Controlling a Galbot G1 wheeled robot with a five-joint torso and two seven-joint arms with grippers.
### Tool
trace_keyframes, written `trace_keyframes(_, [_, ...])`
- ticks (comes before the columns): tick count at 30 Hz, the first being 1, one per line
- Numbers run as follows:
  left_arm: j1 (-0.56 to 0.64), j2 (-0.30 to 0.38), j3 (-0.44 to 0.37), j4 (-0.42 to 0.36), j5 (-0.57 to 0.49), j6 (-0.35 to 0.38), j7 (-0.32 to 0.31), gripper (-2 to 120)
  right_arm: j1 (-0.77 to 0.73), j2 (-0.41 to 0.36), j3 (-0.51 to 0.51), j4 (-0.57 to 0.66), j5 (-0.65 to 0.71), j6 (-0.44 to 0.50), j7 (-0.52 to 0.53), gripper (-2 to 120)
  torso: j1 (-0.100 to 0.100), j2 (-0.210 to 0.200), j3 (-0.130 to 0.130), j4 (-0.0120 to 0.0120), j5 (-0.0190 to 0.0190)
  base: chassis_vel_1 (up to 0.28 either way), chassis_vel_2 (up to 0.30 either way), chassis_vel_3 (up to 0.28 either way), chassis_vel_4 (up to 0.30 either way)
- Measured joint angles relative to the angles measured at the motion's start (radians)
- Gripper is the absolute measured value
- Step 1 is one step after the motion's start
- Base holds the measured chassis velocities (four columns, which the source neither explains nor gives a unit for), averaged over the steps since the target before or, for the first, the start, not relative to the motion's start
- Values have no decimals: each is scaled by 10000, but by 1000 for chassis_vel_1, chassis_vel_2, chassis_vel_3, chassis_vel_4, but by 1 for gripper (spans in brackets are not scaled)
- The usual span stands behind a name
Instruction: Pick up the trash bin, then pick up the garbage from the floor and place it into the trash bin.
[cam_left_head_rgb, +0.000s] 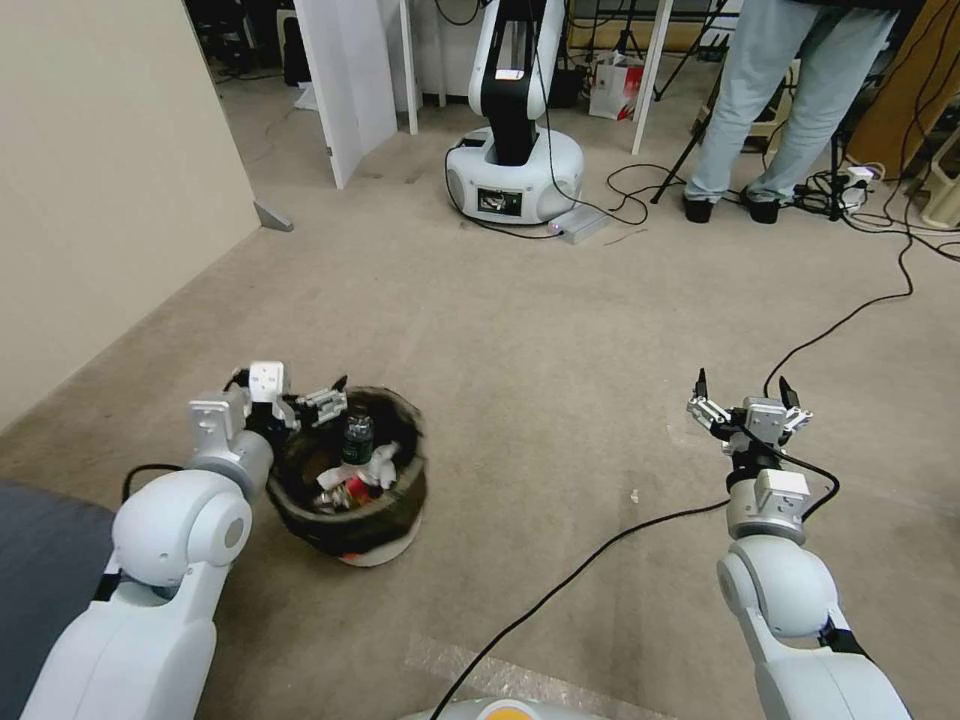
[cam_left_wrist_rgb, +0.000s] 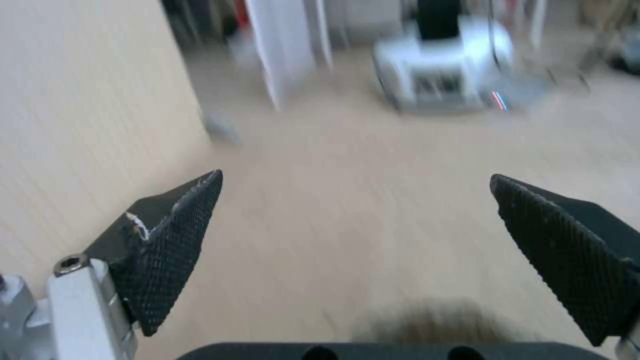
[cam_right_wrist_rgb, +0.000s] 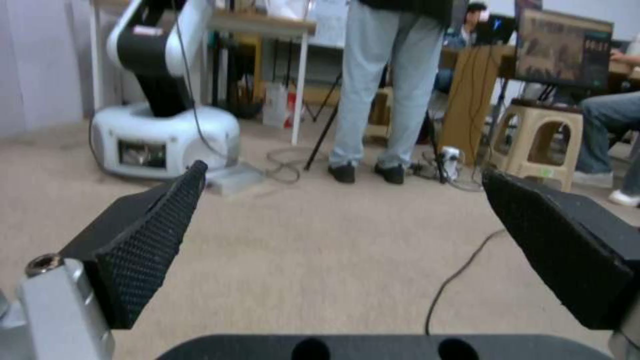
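Observation:
The trash bin (cam_left_head_rgb: 385, 525), white with a dark liner over its rim, sits on the beige carpet floor (cam_left_head_rgb: 560, 340) at the lower left of the head view. Inside it lies garbage: a small green bottle (cam_left_head_rgb: 358, 436), red-and-white wrappers (cam_left_head_rgb: 350, 490) and white tissue (cam_left_head_rgb: 386, 464). My left gripper (cam_left_head_rgb: 325, 403) hovers at the bin's far-left rim; in the left wrist view its fingers (cam_left_wrist_rgb: 167, 250) stand wide apart, the left gripper (cam_left_wrist_rgb: 355, 175) holding nothing. My right gripper (cam_left_head_rgb: 745, 400) (cam_right_wrist_rgb: 343, 167) is open over bare carpet to the right, far from the bin.
A beige wall (cam_left_head_rgb: 100, 200) runs along the left. Another robot's white base (cam_left_head_rgb: 515, 170) stands ahead, with a person's legs (cam_left_head_rgb: 780, 100) and tangled cables (cam_left_head_rgb: 850, 190) at the back right. A black cable (cam_left_head_rgb: 600, 560) crosses the carpet between my arms.

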Motion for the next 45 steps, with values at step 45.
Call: trace_keyframes(45, [1641,-1394,227,1848,3007,-6119,-1151,100,-1028,811,148,846,-738,1304,-163,100,0,0,0,1,0,0,0,0,0])
